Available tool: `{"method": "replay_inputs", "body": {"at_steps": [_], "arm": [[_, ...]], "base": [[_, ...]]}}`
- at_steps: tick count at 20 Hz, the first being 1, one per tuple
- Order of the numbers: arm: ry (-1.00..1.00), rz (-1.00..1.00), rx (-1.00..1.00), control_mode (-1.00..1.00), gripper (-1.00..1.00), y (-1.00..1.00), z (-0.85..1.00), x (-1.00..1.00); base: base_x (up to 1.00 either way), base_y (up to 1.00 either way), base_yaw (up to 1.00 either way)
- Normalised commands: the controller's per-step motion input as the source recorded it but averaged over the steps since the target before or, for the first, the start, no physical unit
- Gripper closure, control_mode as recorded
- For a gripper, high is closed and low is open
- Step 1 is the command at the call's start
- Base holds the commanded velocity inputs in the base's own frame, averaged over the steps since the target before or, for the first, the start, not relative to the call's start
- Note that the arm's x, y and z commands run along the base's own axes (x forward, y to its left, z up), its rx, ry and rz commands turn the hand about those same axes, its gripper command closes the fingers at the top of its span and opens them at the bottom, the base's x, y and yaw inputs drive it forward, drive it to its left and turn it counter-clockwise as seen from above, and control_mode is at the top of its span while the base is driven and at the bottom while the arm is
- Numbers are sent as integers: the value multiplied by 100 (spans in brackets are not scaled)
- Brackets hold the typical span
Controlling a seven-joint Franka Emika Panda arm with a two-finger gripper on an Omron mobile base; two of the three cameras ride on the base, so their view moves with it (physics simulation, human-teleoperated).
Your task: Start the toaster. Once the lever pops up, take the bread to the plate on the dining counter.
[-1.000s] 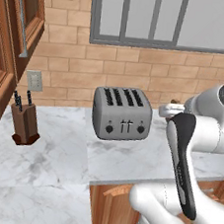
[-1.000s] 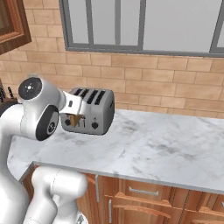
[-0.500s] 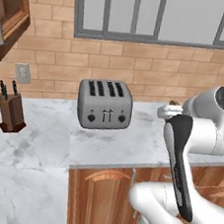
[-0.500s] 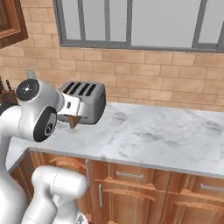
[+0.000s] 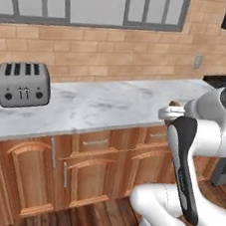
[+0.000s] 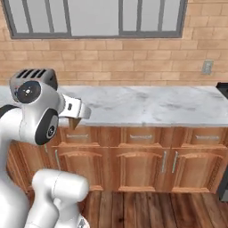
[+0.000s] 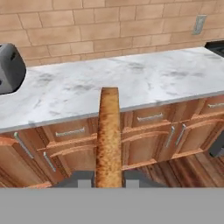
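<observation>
One slice, the bread (image 7: 108,135), clamped edge-on in the gripper (image 7: 108,178), toaster (image 5: 23,85) at 9 o'clock; carry step, next: find the plate on the dining counter.

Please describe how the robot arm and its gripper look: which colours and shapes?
The arm is glossy white with rounded, tube-like links, a long dark grey panel along one link and round dark joint caps with a small light mark. The gripper has two small dark grey finger tips.
</observation>
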Motion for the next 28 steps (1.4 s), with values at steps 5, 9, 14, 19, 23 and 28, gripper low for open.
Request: {"method": "replay_inputs", "body": {"at_steps": [5, 9, 14, 19, 23, 28], "arm": [[0, 0, 0, 100, 100, 0, 0, 0], [0, 0, 0, 100, 100, 0, 0, 0], [0, 0, 0, 100, 100, 0, 0, 0], [0, 0, 0, 100, 100, 0, 0, 0], [0, 0, 0, 100, 100, 0, 0, 0], [0, 0, 0, 100, 100, 0, 0, 0]], "base": [[-31, -11, -90], [-16, 0, -100], [-10, 0, -100], [-11, 0, -100], [-21, 0, -99], [-15, -32, -71]]}}
